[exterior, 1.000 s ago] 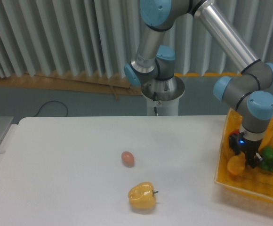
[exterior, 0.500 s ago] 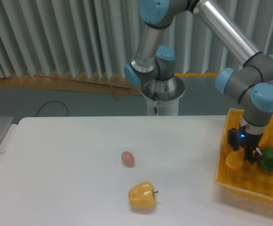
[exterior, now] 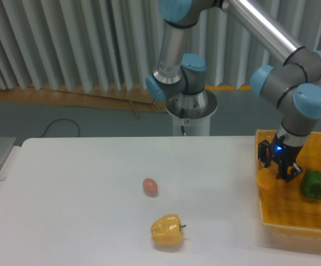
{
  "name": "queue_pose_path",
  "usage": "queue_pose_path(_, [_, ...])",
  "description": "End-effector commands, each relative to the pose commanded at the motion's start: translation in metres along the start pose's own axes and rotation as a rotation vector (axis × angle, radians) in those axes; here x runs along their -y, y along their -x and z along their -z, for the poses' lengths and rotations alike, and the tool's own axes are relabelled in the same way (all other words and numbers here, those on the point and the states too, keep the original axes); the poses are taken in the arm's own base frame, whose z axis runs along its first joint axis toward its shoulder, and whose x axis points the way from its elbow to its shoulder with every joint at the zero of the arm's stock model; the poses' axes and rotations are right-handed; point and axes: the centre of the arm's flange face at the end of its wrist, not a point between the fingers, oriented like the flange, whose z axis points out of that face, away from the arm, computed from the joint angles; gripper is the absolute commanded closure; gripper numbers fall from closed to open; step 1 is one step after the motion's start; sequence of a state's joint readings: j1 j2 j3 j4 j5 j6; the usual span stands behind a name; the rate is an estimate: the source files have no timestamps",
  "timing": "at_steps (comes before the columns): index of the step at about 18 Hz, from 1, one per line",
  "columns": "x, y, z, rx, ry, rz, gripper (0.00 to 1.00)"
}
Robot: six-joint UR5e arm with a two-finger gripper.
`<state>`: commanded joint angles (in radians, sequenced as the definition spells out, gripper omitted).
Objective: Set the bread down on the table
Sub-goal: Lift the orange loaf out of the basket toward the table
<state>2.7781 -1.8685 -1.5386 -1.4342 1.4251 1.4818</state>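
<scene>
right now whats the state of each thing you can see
bread: held in the end effector, at the basket's left edge, not on the table
end effector: shut on the bread
green pepper: resting in the basket
basket: on the table's right side, holding the green pepper
yellow pepper: lying on the table
egg: lying on the table, apart from the yellow pepper
table: carries egg, yellow pepper, basket

Grey ribbed wall [exterior: 66, 44] behind, grey floor [exterior: 94, 119].

A robotics lab: a pedestal-mounted arm [exterior: 185, 66] at a white table [exterior: 83, 210], corrugated wall panels [exterior: 66, 44] behind.
</scene>
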Motion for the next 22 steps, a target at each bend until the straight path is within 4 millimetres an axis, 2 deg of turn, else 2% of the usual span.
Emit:
queue_pose_path(7, [0.009, -0.015, 0.01, -0.02, 0.003, 0.041, 0.56])
queue_pose_path(11, [0.027, -0.04, 0.027, -0.033, 0.012, 0.062, 0.59])
queue_pose_path(14, [0.044, -0.062, 0.04, -0.034, 0.016, 0.047, 0.59])
queue_pose_path(16, [0.065, -0.078, 0.044, -0.026, 0.028, 0.07, 0.59])
queue_pose_path(19, [0.096, -0.096, 0.044, -0.015, 0.04, 0.103, 0.59])
queue_pose_path(22, [0.118, -0.107, 0.044, -0.008, 0.034, 0.141, 0.59])
